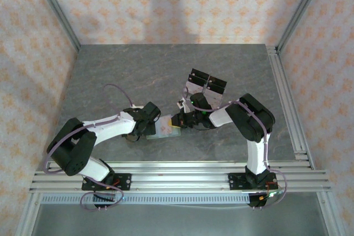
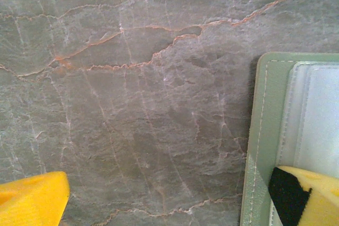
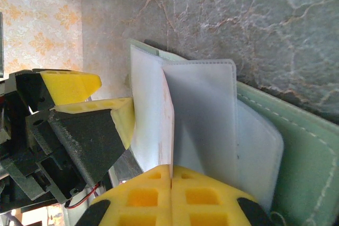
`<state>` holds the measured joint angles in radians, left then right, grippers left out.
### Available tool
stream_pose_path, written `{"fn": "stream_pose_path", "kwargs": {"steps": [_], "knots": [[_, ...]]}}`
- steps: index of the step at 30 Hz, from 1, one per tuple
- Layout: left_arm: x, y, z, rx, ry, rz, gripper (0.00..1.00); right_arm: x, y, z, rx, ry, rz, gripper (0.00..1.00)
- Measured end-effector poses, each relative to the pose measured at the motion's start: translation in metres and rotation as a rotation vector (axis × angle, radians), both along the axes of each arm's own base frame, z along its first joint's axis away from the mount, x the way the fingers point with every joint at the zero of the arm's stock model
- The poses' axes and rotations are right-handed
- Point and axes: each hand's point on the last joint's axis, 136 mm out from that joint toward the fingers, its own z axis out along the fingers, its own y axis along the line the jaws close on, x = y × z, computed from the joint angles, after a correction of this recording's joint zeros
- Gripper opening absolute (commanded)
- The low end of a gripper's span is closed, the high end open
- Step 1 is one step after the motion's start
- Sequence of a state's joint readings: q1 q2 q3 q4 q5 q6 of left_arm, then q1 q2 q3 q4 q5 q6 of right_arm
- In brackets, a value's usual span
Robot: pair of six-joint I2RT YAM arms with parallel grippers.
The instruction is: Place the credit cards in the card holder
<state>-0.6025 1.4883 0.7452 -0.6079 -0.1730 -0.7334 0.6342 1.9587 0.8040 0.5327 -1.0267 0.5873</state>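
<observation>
Right hand [image 3: 172, 175] pinched shut on a clear page [image 3: 151, 115] standing edgewise in open green wallet [image 3: 312, 173], left hand [image 2: 169, 199] spread wide astride wallet's edge, low over grey surface [image 2: 132, 104]

Right gripper [image 3: 171, 175] pinches clear page of card holder [image 3: 312, 168].

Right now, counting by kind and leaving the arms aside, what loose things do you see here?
card holder: 1, lying open
credit card: 4 that I can make out, in the clear rack
clear rack: 1
Total: 6
</observation>
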Motion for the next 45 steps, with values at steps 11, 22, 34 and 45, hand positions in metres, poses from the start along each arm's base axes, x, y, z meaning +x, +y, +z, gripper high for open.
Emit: {"fn": "stream_pose_path", "kwargs": {"steps": [11,22,34,45], "knots": [[0.000,0.000,0.000,0.000,-0.001,0.000,1.00,-0.001,0.006,0.000,0.012,0.004,-0.006,0.00],[0.000,0.000,0.000,0.000,-0.001,0.000,1.00,-0.004,0.013,-0.001,0.017,-0.002,-0.001,0.00],[0.000,0.000,0.000,-0.001,-0.002,0.000,1.00,-0.005,0.014,-0.001,0.016,-0.007,-0.002,0.00],[0.000,0.000,0.000,0.002,-0.002,-0.001,1.00,-0.009,0.014,0.015,-0.003,-0.051,0.007,0.45]]}}
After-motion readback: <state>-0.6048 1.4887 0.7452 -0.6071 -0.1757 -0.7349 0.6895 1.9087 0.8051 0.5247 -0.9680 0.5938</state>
